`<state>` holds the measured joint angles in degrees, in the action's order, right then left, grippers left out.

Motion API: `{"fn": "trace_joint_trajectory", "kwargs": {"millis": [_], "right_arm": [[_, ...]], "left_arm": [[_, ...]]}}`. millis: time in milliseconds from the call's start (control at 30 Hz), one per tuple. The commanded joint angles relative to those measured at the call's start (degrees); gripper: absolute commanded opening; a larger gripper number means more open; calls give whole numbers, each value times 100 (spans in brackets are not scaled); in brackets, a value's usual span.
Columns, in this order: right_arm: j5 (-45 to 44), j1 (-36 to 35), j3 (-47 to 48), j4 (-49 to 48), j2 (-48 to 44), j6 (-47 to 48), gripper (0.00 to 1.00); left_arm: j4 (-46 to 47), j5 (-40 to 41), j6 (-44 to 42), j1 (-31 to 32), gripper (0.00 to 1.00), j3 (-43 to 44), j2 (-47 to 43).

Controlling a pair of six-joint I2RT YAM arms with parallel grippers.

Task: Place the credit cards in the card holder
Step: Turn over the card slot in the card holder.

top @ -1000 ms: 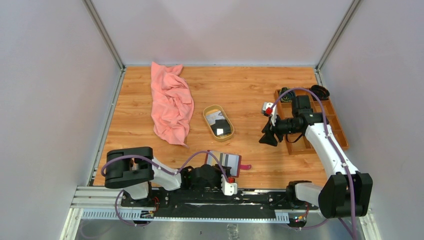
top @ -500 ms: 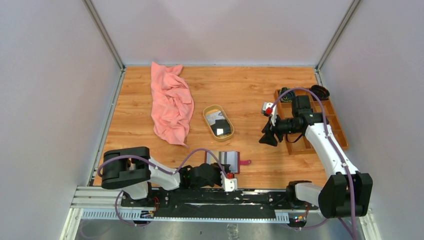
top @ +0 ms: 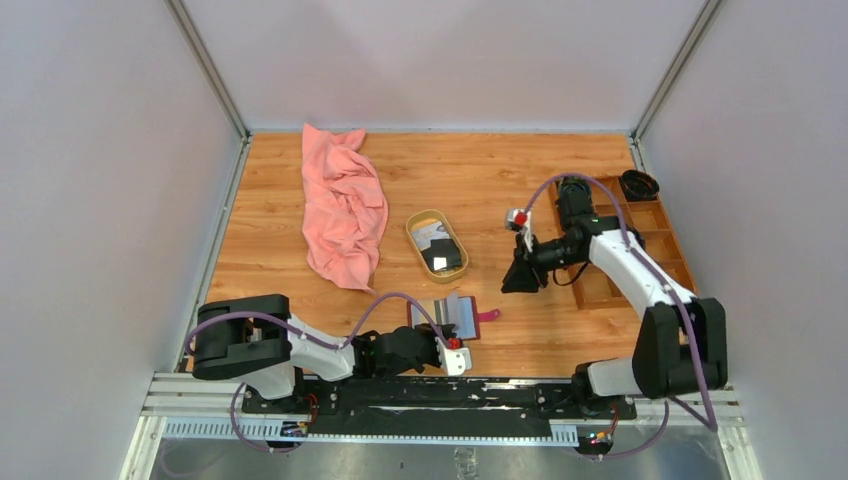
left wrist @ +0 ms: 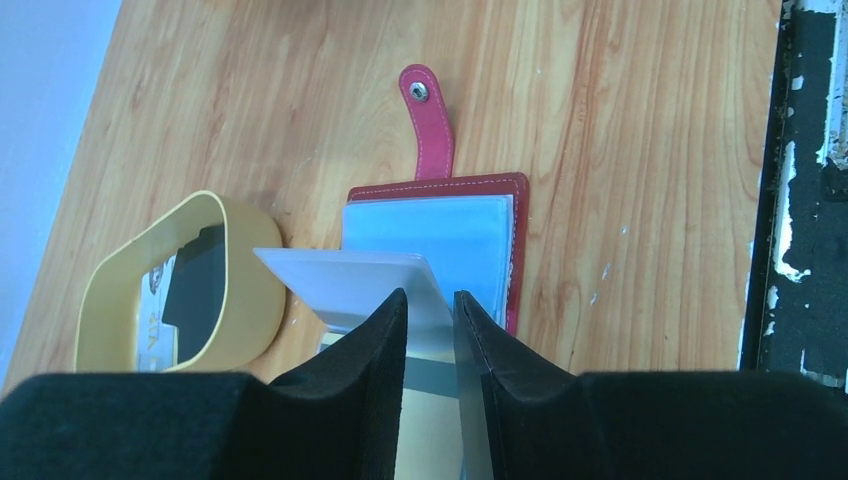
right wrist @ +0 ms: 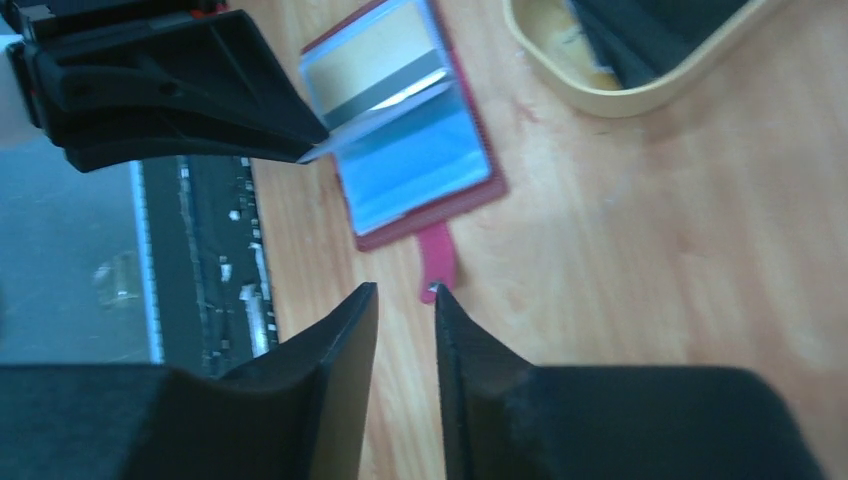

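Plain pale grey walls (top: 100, 200) enclose the wood-grain worktop (top: 480, 170) on three sides (metal strips (top: 205, 65) run up the rear corners); a black rail (top: 520, 392) lines its near edge.

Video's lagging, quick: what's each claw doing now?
Left claw: slightly open at a clear sleeve of the dark red folding card holder.
Right claw: slightly open, empty.

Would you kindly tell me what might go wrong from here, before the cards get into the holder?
The left gripper isn't gripping the raised thin plastic sleeve of the card holder; it may slip free, or a pull may drag the unpinned holder. The credit cards lie inside the walled oval dish, so the empty right gripper may struggle to get a finger under one.
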<state>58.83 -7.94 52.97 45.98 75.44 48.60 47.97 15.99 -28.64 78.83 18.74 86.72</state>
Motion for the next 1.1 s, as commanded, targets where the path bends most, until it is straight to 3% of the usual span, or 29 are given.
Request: {"fn": "trace_joint_trajectory", "kwargs": {"millis": [0, 67, 167, 433, 533, 700, 933, 1067], "right_arm": [[239, -743, 215, -111, 708, -770, 23], [167, -1059, 396, -154, 1144, -1034, 12], [29, -1439, 728, -159, 1828, -1426, 6], [122, -2278, 1532, -225, 3115, -2175, 2], [113, -2589, 1706, -303, 3397, -2340, 2], [-87, -3048, 1945, -716, 3593, -2919, 2], [-395, -3526, 2336, -712, 4021, -3010, 4], [-570, -3480, 2371, -635, 3799, -2833, 6]], "left_arm": [[279, 231, 100, -43, 29, -80, -2], [303, 253, 103, -43, 29, -98, -25], [380, 301, 114, -48, 29, -144, -41], [393, 449, 300, -43, 32, -231, -265], [345, 559, 634, -43, 41, -368, -706], [-654, 544, 1805, -43, 53, -564, -2398], [-2803, 992, 3491, -60, 98, -890, -5495], [-3299, 1268, 4033, -104, 100, -1005, -6603]]}}
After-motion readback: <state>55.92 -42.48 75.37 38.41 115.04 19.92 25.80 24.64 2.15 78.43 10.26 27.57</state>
